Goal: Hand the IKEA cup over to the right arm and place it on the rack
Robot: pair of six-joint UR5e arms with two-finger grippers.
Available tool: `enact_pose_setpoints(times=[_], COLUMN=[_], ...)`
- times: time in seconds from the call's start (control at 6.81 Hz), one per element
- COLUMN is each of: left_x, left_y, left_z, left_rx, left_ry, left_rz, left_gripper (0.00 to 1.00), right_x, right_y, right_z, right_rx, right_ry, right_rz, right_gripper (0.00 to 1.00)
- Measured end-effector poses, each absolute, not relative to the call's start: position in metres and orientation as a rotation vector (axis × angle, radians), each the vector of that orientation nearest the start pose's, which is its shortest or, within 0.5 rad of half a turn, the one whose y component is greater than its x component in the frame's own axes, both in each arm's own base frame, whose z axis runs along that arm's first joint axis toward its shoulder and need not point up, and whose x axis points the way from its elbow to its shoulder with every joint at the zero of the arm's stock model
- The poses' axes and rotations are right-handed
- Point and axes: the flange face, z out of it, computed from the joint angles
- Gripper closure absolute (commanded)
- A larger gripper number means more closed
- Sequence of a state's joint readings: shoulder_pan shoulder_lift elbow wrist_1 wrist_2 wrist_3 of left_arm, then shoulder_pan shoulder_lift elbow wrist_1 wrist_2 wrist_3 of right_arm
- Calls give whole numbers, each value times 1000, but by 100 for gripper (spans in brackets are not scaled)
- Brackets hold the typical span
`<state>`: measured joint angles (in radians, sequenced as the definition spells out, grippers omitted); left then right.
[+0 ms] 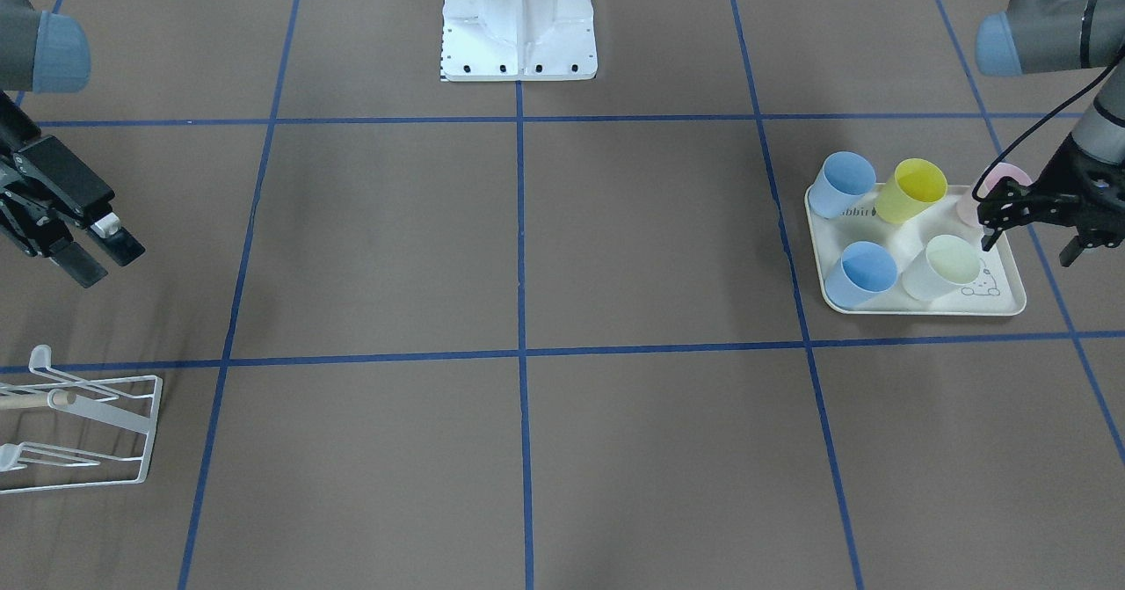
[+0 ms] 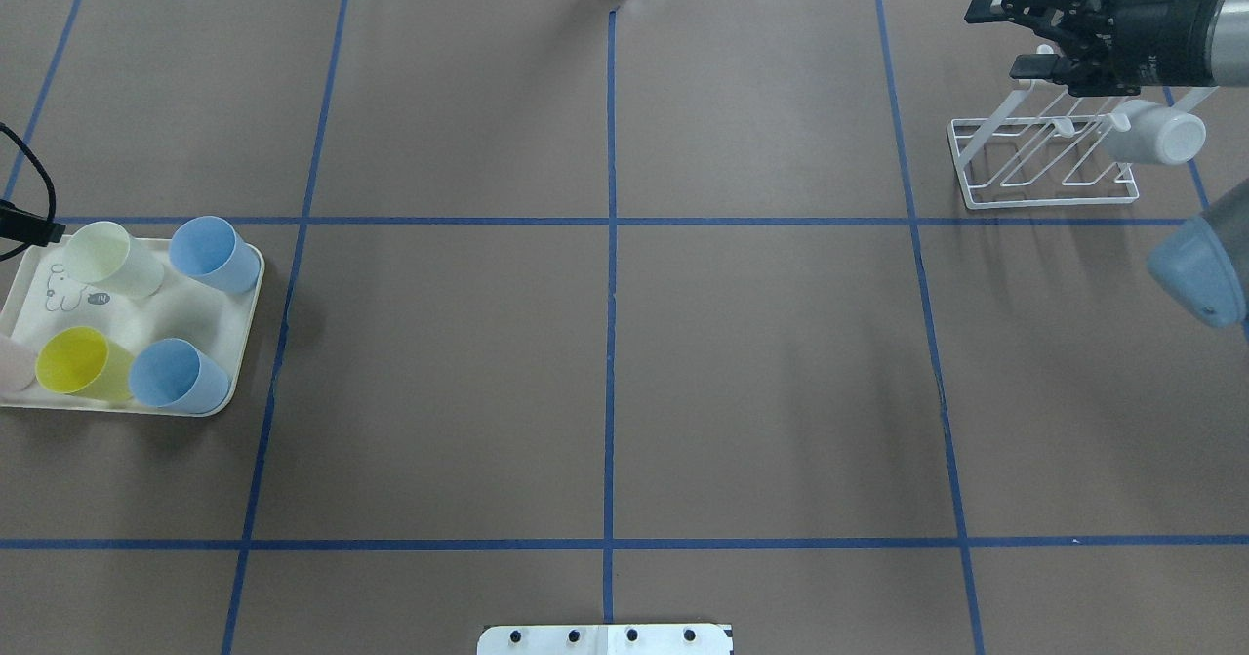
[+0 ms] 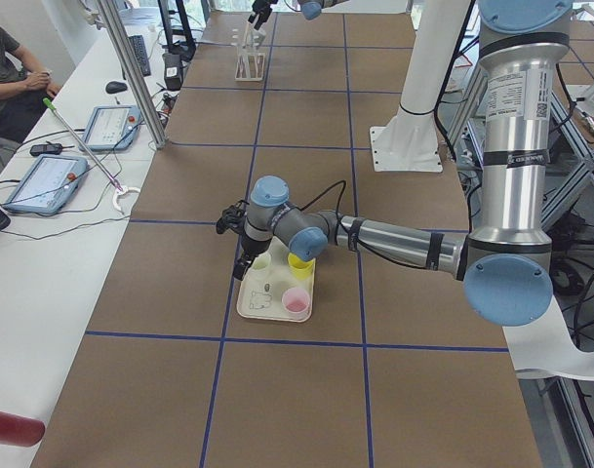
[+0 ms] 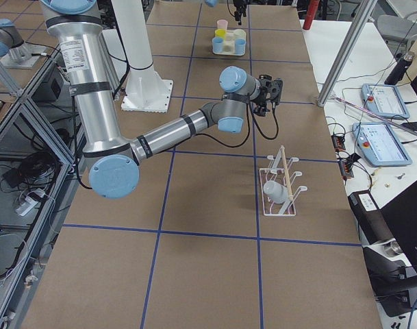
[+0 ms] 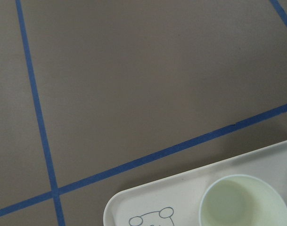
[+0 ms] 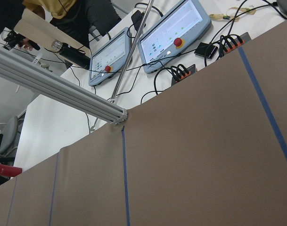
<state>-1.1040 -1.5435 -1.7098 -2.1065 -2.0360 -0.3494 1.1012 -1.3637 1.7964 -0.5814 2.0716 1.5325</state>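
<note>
1. My left gripper [image 1: 1027, 250] has its fingers apart and holds nothing. It hovers at the tray [image 1: 923, 307], at my left end of the table.
2. The pale green cup [image 1: 945, 266] stands upright on the tray, mouth up, just beside my left fingertips on the side toward the table's centre. It's probably my target.
3. The pink cup [image 1: 1002, 181] is partly hidden behind that gripper.
4. My right gripper [image 1: 110, 265] is also apart and empty, near the rack [image 2: 1044, 162], well apart from the tray. A white cup [image 2: 1156, 138] hangs on the rack.
5. My left arm is clearly nearer, so it picks, coming down over the rim.
</note>
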Motion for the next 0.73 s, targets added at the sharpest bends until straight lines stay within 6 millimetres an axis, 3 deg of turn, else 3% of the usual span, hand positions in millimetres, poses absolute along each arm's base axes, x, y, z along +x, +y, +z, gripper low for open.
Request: enact_pose_setpoints(times=[0.44, 0.73], left_x=[181, 195], left_y=[-491, -490], left_z=[561, 576], left_rx=[384, 384], left_ry=[675, 682], left_rz=[316, 340], left_gripper=[13, 32], right_x=[-172, -174], right_y=[-525, -526], right_z=[330, 329], right_rx=[403, 404], right_ry=[-1401, -1400], right_rz=[514, 510], right_gripper=[0, 0])
